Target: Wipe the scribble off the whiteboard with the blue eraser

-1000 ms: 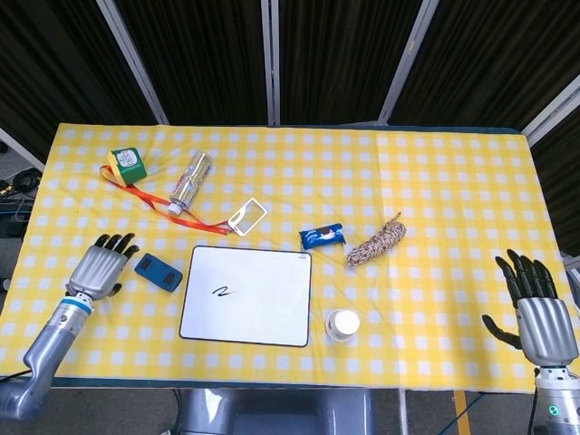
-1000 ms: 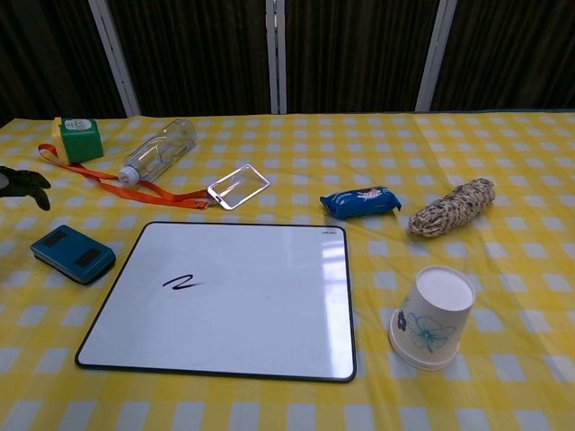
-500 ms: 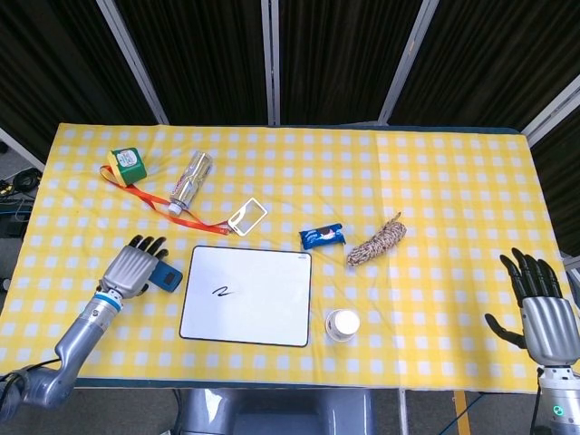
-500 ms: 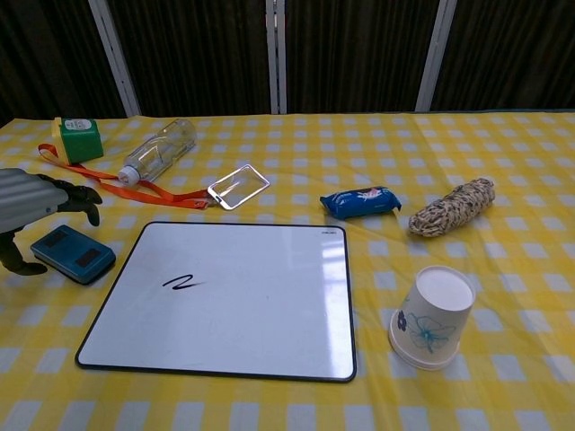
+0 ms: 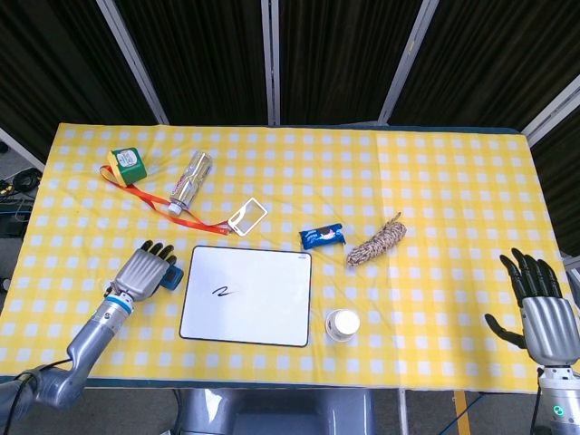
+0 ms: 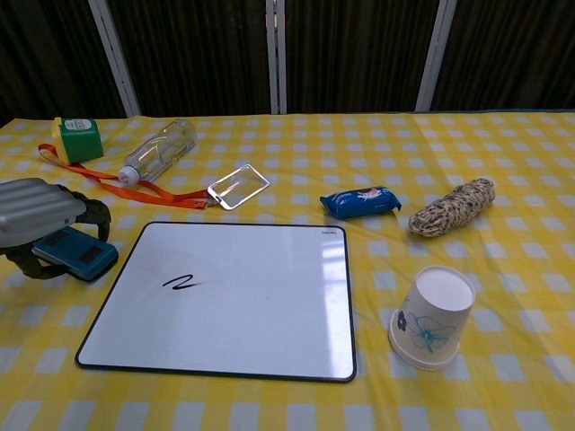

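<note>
- Table (image 5: 435,181) — yellow checked cloth, carrying everything listed below.
- Whiteboard (image 5: 263,304) (image 6: 243,305) — flat near the front edge, left of centre; a short black scribble (image 5: 221,292) (image 6: 182,282) sits on its left half.
- Your left hand (image 5: 143,272) (image 6: 36,214) — just left of the whiteboard, hovering over the blue eraser with its fingers arched down around it. You cannot tell from either view whether they actually clasp it.
- Your right hand (image 5: 542,310) — far right, at the front corner, fingers spread and holding nothing; seen in the head view only.
- Plastic bottle (image 5: 190,179) (image 6: 160,150) — lying on its side at the back left.
- Orange lanyard (image 5: 154,201) (image 6: 135,190) — runs from the green box (image 5: 128,163) (image 6: 78,137) to a clear card holder (image 5: 247,216) (image 6: 238,187).
- Rope bundle (image 5: 376,242) (image 6: 452,206) — right of centre, well apart from the whiteboard.
- Paper cup (image 5: 343,324) (image 6: 432,316) — upside down, just right of the whiteboard's front corner.
- Blue snack packet (image 5: 323,236) (image 6: 360,201) — just behind the whiteboard's right corner.
- Blue eraser (image 5: 169,277) (image 6: 76,252) — on the cloth beside the whiteboard's left edge, partly hidden under your left hand.
</note>
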`<action>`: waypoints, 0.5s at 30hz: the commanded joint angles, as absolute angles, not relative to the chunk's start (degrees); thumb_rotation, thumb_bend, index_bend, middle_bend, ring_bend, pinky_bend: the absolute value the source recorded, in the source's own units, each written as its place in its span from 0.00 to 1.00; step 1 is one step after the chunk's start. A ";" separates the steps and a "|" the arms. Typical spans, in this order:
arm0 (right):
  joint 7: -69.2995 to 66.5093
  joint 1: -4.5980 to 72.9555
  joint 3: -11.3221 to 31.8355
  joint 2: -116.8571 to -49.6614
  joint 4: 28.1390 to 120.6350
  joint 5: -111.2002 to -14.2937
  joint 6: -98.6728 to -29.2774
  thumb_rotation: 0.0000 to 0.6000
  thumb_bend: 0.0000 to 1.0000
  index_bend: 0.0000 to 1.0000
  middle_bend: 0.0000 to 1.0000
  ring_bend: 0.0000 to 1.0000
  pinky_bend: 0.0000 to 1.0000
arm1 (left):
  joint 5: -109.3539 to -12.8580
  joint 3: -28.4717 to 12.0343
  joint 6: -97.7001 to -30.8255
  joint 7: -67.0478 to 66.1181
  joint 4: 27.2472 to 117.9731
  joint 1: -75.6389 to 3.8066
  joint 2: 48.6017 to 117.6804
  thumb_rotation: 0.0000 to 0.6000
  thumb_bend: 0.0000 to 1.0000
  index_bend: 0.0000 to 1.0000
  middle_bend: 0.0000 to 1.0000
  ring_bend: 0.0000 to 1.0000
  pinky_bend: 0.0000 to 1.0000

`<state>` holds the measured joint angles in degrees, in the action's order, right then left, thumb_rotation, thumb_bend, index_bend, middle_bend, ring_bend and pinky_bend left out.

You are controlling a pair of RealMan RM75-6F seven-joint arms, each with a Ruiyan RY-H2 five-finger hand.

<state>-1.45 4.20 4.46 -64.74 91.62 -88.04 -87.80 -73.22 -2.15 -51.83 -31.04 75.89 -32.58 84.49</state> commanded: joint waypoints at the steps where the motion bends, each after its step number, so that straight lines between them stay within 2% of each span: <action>1: -1.52 4.20 4.44 -64.71 91.65 -88.05 -87.76 1.00 0.11 0.05 0.00 0.00 0.00 | -73.07 -2.00 -51.94 -30.81 75.31 -32.61 84.87 1.00 0.43 0.43 0.25 0.26 0.26; 7: -1.66 4.20 4.36 -64.63 91.79 -88.14 -87.69 1.00 0.11 0.05 0.00 0.00 0.00 | -76.42 -1.98 -56.30 -26.86 73.22 -31.87 86.44 1.00 0.59 0.68 0.48 0.45 0.42; 10: -1.59 4.22 4.33 -64.66 91.77 -88.16 -87.64 1.00 0.11 0.06 0.00 0.00 0.00 | -79.76 -1.78 -59.71 -22.98 72.41 -31.35 86.74 1.00 0.64 0.73 0.53 0.49 0.46; 15: -1.50 4.17 4.26 -64.71 91.89 -88.35 -87.80 1.00 0.11 0.06 0.00 0.00 0.00 | -87.10 -1.65 -68.14 -16.46 73.21 -30.61 87.72 1.00 0.65 0.77 0.57 0.54 0.50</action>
